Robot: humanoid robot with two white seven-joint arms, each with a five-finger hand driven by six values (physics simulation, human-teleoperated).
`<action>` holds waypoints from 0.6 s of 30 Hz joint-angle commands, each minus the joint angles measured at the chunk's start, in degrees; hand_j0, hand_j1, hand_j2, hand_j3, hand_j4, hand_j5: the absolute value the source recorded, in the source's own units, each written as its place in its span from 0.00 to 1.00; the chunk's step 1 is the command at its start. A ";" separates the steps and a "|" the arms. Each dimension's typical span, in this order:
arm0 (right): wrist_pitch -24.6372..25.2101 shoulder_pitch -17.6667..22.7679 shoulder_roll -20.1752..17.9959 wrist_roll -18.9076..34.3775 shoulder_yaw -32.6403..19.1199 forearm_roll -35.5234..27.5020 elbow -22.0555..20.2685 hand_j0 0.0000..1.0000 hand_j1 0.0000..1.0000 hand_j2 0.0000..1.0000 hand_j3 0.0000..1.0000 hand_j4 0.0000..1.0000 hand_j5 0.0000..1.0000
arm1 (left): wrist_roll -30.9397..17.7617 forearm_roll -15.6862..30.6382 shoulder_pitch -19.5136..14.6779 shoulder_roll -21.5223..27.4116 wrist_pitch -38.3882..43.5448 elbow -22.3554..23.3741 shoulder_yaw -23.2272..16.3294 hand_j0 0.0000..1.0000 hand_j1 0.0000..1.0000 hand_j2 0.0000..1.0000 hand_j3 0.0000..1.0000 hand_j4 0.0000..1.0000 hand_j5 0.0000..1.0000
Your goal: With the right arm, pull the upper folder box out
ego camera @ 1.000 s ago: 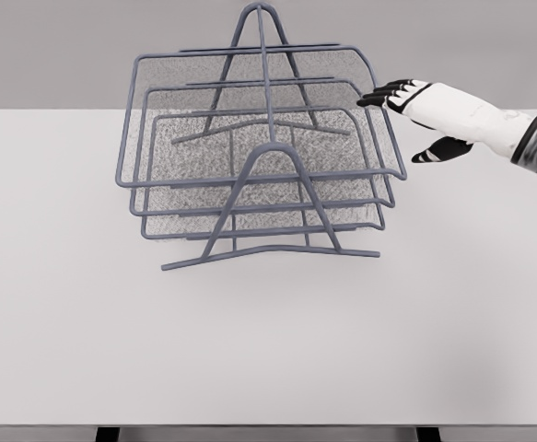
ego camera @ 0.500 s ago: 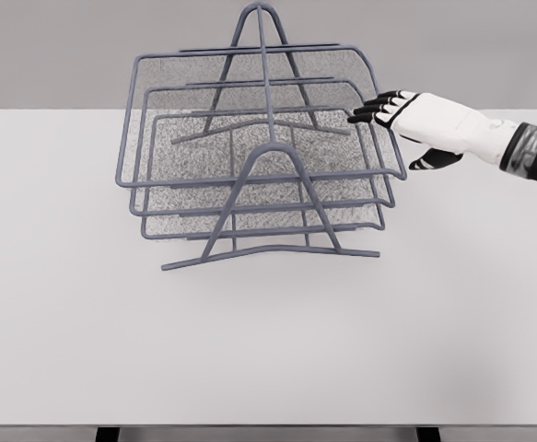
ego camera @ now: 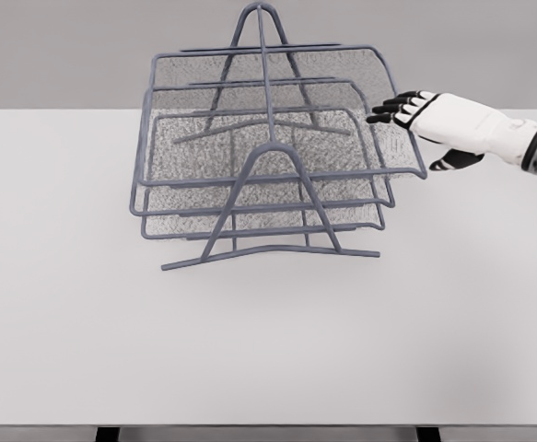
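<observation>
A three-tier wire rack [ego camera: 268, 198] stands on a plain white table [ego camera: 268, 341], a little behind the middle of it. The rack is made of thin grey-blue metal rods, with two A-shaped end frames, one at the front and one at the back, joined by a bar at the top. Each tier is a shallow tray with a fine mesh floor and a rod rim with rounded corners. The upper folder box [ego camera: 277, 115] is the top tray; it sits offset toward the right, so its right edge sticks out beyond the two lower trays [ego camera: 259, 207]. The right hand [ego camera: 438, 124], white with black fingertips, comes in from the right edge of the view at the height of this top tray. Its palm faces roughly downward and the forearm lies nearly level. The fingers [ego camera: 390, 103] are stretched toward the left and lie close together, with their tips at the right rim of the upper folder box; they seem to touch or hook the rim, but the view does not show it clearly. The thumb [ego camera: 452, 162] hangs below, apart from the fingers.
</observation>
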 commanded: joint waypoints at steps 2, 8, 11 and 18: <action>-0.25 0.00 -0.72 0.06 -0.07 2.68 0.38 1.00 1.00 1.00 1.00 1.00 1.00 | 0.00 0.03 0.00 0.00 0.00 -0.02 0.01 1.00 1.00 1.00 1.00 1.00 1.00; -0.25 -0.09 -2.39 -0.02 -0.24 2.59 0.47 1.00 1.00 1.00 1.00 1.00 1.00 | 0.00 0.03 0.00 0.00 0.00 -0.02 0.01 1.00 1.00 1.00 1.00 1.00 1.00; -0.25 -0.18 -3.10 -0.02 -0.24 2.51 0.38 1.00 1.00 1.00 1.00 1.00 1.00 | 0.00 0.03 0.00 0.00 0.00 -0.02 0.01 1.00 1.00 1.00 1.00 1.00 1.00; -0.25 -0.18 -3.98 -0.02 -0.42 2.42 0.47 1.00 1.00 1.00 1.00 1.00 1.00 | 0.00 0.03 0.00 0.00 0.00 -0.02 0.01 1.00 1.00 1.00 1.00 1.00 1.00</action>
